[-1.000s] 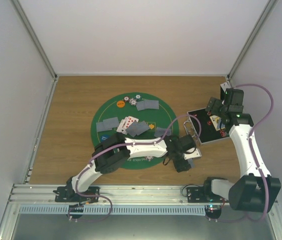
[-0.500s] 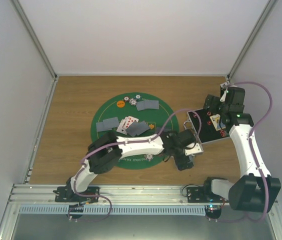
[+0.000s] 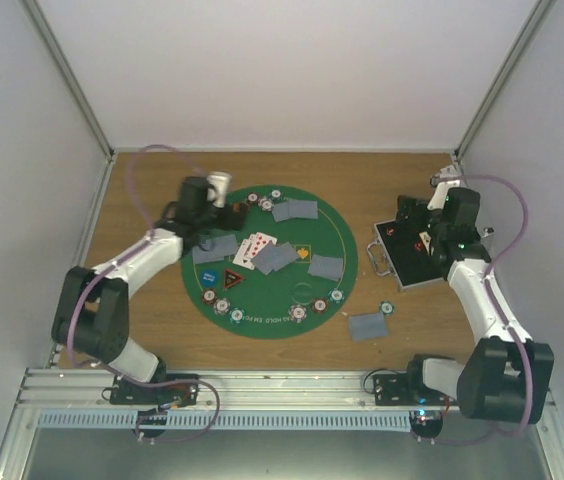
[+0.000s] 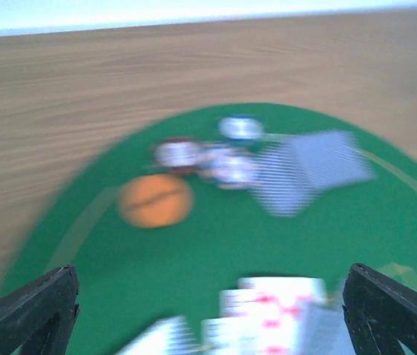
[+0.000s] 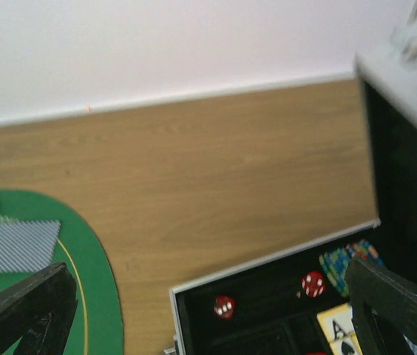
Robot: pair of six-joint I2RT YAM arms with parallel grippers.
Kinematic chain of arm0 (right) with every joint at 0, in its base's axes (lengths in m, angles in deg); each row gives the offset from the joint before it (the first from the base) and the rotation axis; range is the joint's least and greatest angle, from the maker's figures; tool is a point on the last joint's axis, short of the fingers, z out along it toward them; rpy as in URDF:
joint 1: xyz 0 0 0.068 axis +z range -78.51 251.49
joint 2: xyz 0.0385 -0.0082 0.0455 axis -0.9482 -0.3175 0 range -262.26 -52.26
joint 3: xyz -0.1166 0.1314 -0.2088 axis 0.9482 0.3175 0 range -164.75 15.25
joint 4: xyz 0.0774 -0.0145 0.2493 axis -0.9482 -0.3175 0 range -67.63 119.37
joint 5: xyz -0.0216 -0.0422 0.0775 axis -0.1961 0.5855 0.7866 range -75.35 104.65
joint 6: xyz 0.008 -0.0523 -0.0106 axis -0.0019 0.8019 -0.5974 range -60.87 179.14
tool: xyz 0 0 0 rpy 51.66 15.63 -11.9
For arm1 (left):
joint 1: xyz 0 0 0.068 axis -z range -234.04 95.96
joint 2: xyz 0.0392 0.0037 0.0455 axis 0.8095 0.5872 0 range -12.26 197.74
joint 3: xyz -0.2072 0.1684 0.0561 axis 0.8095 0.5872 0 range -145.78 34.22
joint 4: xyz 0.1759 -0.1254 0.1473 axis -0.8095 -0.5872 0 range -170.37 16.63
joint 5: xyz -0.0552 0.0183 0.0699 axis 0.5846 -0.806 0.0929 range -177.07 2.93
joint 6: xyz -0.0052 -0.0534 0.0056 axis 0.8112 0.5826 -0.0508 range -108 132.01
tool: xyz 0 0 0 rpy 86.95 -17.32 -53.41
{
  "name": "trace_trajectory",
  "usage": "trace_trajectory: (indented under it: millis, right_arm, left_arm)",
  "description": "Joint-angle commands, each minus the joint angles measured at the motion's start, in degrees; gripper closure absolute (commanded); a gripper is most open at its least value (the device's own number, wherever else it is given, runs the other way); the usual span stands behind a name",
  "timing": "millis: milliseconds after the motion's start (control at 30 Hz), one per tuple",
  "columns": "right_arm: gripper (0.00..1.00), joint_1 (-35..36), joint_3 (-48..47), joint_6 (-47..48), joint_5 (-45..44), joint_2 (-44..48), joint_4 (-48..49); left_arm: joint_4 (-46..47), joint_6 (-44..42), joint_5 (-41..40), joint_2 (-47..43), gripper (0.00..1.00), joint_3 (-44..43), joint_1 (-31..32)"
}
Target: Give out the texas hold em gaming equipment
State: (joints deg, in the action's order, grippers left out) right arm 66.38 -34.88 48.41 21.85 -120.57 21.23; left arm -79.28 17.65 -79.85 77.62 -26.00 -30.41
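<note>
Looking across the green felt mat (image 3: 262, 292), I see my left gripper (image 4: 212, 303) has swung from beside the metal case (image 3: 407, 270) to the mat's far-left side, jaws now spread wide and empty. My right gripper (image 5: 208, 303), equally spread and empty, hovers over the case. A grey-backed card (image 3: 367, 326) and, just beside it, a teal chip (image 3: 386, 308) lie on the wood where my left gripper was.

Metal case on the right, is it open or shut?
Open: the case shows its black inside with red dice lying in it.
</note>
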Motion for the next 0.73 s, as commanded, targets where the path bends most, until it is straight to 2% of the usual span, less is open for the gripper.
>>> trace_trajectory:
  millis: [0, 100, 233, 433, 600, 700]
  right_arm:
    - [0.00, -0.39, 10.19, 2.95, 0.44, 0.88, 17.14]
    - [0.00, -0.38, 16.76, 3.05, -3.72, -0.03, 24.25]
    - [0.00, -0.41, 21.11, 1.95, -7.10, -3.71, 30.93]
    - [0.00, -0.40, 22.36, 3.22, -10.08, -8.75, 37.90]
    - [0.00, -0.38, 24.65, 2.89, -11.68, -10.90, 43.56]
    - [0.00, -0.37, 25.42, 2.49, -12.38, -11.91, 45.68]
  left_arm:
    - [14.52, 7.03, -2.06, -6.33, 0.02, 12.15, -14.18]
    - [24.16, 8.75, -5.32, -10.04, 0.02, 20.91, -21.09]
    - [29.30, 11.48, -10.47, -12.99, 0.01, 27.46, -27.08]
    - [34.38, 8.94, -14.39, -14.65, 0.01, 34.01, -27.42]
    - [40.97, 6.71, -14.56, -16.90, 0.01, 39.19, -27.33]
    - [40.49, 5.90, -14.43, -16.72, 0.01, 38.45, -27.25]
